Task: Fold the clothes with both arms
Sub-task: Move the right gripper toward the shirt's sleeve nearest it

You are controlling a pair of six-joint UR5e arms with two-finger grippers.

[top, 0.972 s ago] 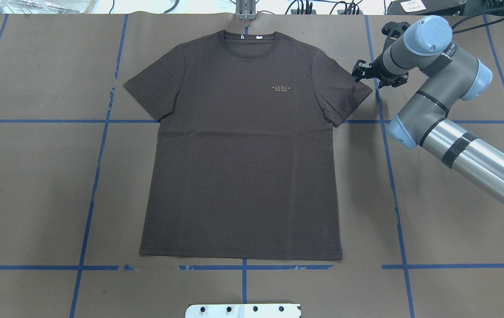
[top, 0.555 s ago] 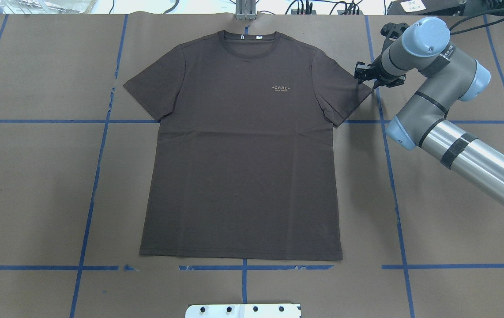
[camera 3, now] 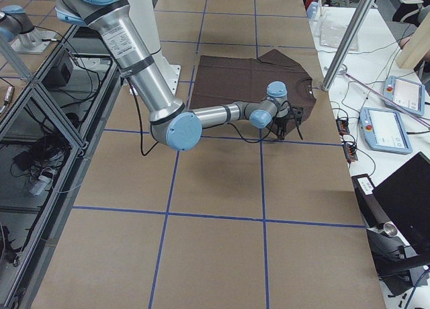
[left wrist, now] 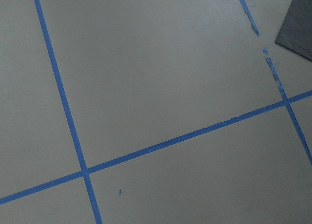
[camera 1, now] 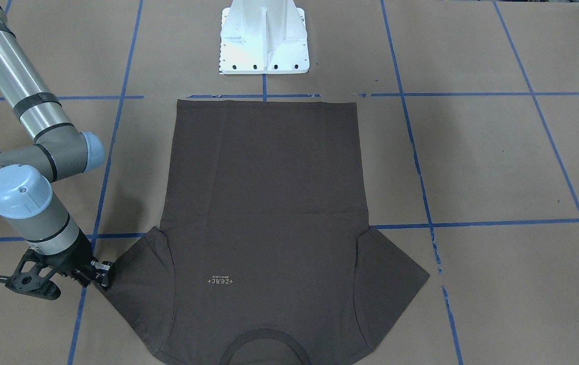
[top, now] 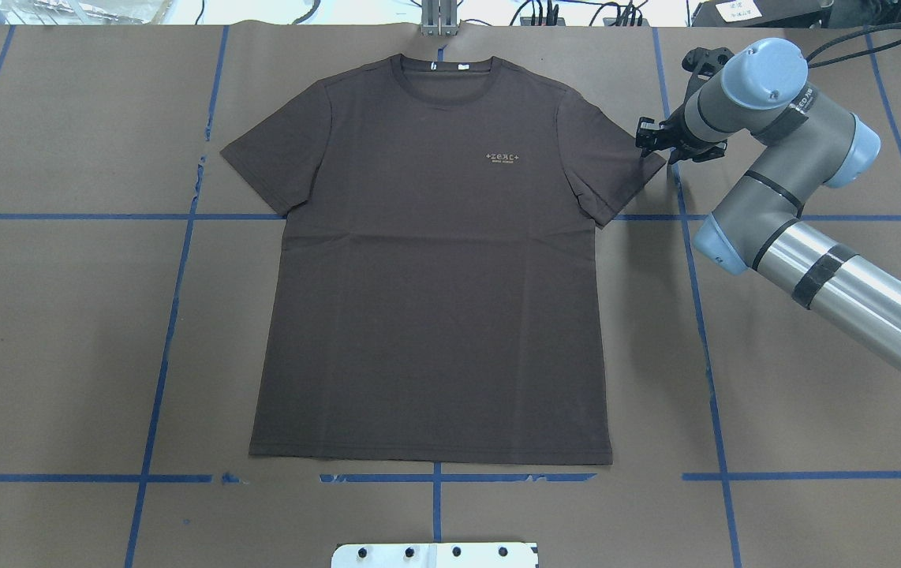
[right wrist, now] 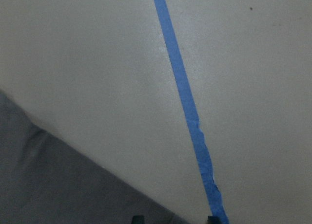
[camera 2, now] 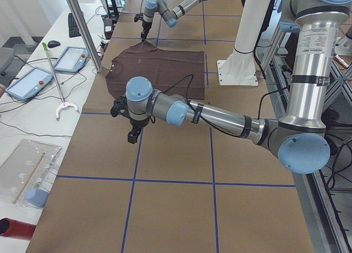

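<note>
The dark brown T-shirt (top: 435,276) lies flat and face up, collar at the far edge, logo (top: 502,158) on the chest. My right gripper (top: 650,144) is low at the outer corner of the shirt's right-hand sleeve (top: 612,170). It is open: the right wrist view shows its two fingertips (right wrist: 138,218) apart, one over the cloth (right wrist: 58,185), the other by the blue tape. From the front the gripper (camera 1: 103,274) touches the sleeve's tip. My left gripper (camera 2: 133,135) hangs over bare table off the shirt's other side; I cannot tell its state.
Brown paper with blue tape lines (top: 703,315) covers the table. The white pedestal base (camera 1: 264,40) stands near the shirt's hem. A metal pole (camera 2: 82,27) and a side table with tablets (camera 2: 33,82) lie beyond the collar end.
My right gripper has edged down and closer onto the sleeve's outer corner, its wrist shifting slightly. The shirt has not moved.
</note>
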